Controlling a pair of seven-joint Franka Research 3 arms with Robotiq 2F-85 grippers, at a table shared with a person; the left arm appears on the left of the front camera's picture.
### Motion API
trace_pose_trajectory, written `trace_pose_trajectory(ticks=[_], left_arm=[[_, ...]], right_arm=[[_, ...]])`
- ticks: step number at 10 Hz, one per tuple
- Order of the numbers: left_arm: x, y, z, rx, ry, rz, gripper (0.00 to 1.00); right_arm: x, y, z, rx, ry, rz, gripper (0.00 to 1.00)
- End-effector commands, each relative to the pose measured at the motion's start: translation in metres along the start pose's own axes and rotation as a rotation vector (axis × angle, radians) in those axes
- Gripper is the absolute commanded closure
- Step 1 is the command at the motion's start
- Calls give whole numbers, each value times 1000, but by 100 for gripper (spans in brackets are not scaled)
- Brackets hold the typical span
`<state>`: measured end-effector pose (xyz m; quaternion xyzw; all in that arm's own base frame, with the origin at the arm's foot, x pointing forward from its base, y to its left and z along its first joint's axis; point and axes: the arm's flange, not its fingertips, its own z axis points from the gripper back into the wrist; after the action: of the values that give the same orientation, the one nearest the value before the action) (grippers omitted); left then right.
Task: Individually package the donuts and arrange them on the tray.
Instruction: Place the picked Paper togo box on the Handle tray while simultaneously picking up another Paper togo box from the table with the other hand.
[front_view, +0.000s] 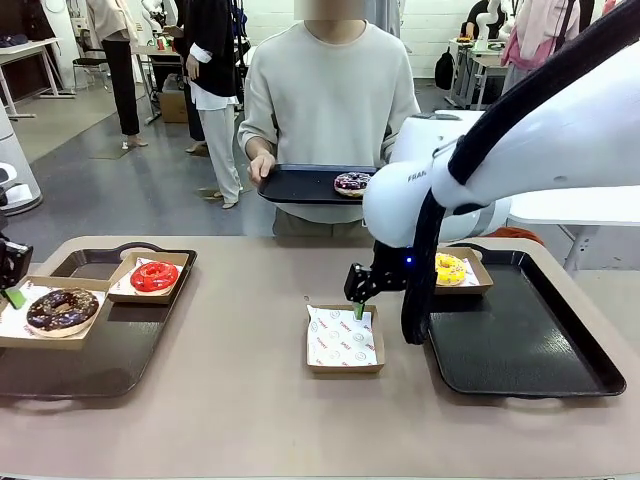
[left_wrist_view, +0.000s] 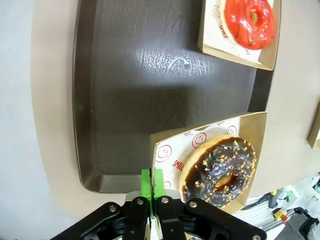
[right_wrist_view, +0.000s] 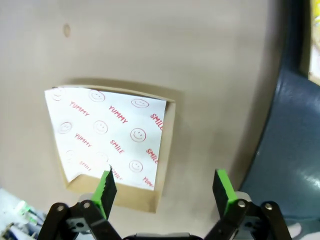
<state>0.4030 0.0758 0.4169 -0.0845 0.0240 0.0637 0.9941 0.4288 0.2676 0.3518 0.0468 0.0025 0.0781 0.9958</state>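
A chocolate donut (front_view: 62, 308) with sprinkles lies in a paper-lined cardboard box (left_wrist_view: 172, 145) at the left tray's near corner. My left gripper (left_wrist_view: 152, 182) is shut on that box's edge, seen at the far left (front_view: 12, 290) in the front view. A red donut (front_view: 154, 276) sits boxed at the back of the left tray (front_view: 100, 360). A boxed yellow donut (front_view: 449, 268) rests on the right tray (front_view: 520, 340). The person holds a black tray (front_view: 300, 185) carrying a purple donut (front_view: 352, 183). My right gripper (front_view: 358, 300) hangs open just above an empty lined box (right_wrist_view: 110, 135) at the table's middle.
The empty box (front_view: 344, 338) lies between the two trays on the tan table (front_view: 230, 400). The right tray's rim (right_wrist_view: 295, 150) runs close beside my right gripper's (right_wrist_view: 164, 190) fingers. The person stands at the far edge, both hands on their tray.
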Motion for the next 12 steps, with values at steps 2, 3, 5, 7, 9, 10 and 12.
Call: trace_pose_trajectory(ticks=[2,3,5,7,9,10,12], left_arm=[[-2,9,-13,-18,-23,5,99],[0,12,-18,-21,-16,0,99],[3,15,-27,-27,1,-7,99],[7,17,-35,-26,6,-21,99],[13,20,-42,-27,8,-27,99],[17,20,-46,-25,8,-34,99],[25,18,-52,-20,16,-31,99]], right_arm=[[-2,19,-21,-76,-38,-14,0],[-7,22,-25,-81,-49,-16,0],[-15,24,-30,-86,-63,-30,0],[-20,24,-31,-78,-63,-36,0],[-21,25,-30,-73,-70,-35,0],[-22,24,-30,-70,-71,-32,0],[-21,23,-32,-51,-65,-33,0]])
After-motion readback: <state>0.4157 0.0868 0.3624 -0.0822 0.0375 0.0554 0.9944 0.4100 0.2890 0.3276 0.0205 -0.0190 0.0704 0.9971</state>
